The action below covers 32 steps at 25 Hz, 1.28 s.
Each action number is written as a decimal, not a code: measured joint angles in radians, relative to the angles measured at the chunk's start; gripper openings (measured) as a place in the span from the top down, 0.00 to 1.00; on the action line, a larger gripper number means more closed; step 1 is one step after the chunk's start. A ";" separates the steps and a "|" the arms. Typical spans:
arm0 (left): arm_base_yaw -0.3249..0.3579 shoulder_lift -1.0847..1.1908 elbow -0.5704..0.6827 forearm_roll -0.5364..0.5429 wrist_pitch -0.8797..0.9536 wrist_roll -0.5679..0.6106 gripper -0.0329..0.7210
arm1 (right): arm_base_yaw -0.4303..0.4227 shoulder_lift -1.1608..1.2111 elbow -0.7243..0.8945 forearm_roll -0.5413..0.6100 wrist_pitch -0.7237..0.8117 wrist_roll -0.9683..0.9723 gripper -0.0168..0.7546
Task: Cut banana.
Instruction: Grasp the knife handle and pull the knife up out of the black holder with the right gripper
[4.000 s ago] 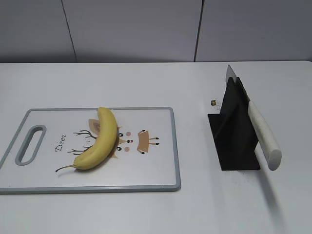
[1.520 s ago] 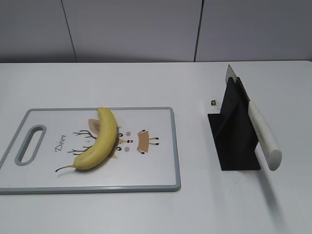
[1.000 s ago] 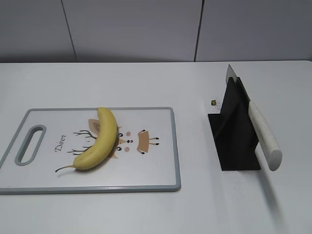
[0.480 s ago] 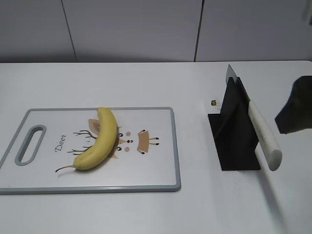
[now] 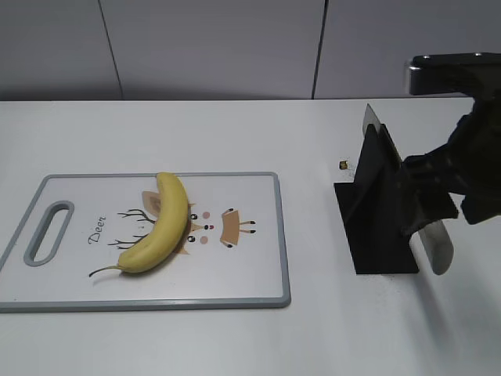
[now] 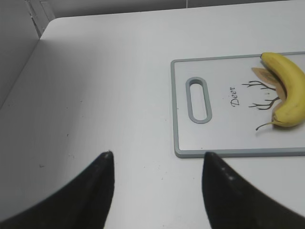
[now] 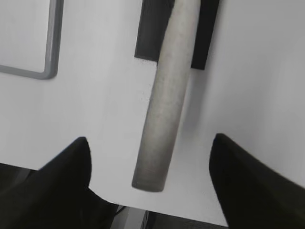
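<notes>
The yellow banana [image 5: 160, 227] lies curved on the white cutting board [image 5: 250, 270], stem toward the front left. It also shows in the left wrist view [image 6: 290, 90]. A knife with a white handle [image 5: 438, 249] rests in a black stand [image 5: 374, 235]. My right gripper [image 5: 427, 210] hovers over the handle, open. In the right wrist view its fingers [image 7: 150, 143] straddle the handle [image 7: 164, 109] without touching it. My left gripper [image 6: 157, 154] is open and empty above bare table, left of the board [image 6: 219, 138].
A small dark object [image 5: 343, 164] lies on the white table behind the stand. A grey wall runs along the back. The table's front edge shows in the right wrist view [image 7: 143, 206], just past the end of the handle.
My right arm has come in from the right and now sits over the knife handle. The banana, board and knife have not moved.
</notes>
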 joint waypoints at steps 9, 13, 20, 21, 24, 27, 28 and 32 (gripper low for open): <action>0.000 0.000 0.000 0.000 0.000 0.000 0.23 | 0.000 0.093 0.000 -0.016 -0.041 0.025 0.22; 0.000 0.000 0.000 0.000 0.000 0.000 0.23 | -0.001 0.134 0.000 -0.063 -0.042 0.051 0.22; 0.000 0.000 0.000 0.000 0.000 0.000 0.23 | -0.003 0.188 0.000 -0.057 -0.042 0.055 0.26; 0.000 0.000 0.000 0.000 0.000 0.000 0.23 | -0.003 0.188 0.000 -0.054 -0.042 0.055 0.28; 0.000 0.000 0.000 0.000 0.000 0.000 0.23 | -0.003 0.188 0.000 -0.044 -0.042 0.056 0.38; 0.000 0.000 0.000 0.000 0.000 0.000 0.23 | -0.003 0.188 0.000 -0.025 -0.043 0.057 0.52; 0.000 0.000 0.000 0.000 0.000 0.000 0.23 | -0.003 0.188 0.000 -0.020 -0.044 0.057 0.57; 0.000 0.000 0.000 0.000 0.000 0.000 0.23 | -0.007 0.188 0.000 -0.015 -0.046 0.085 0.75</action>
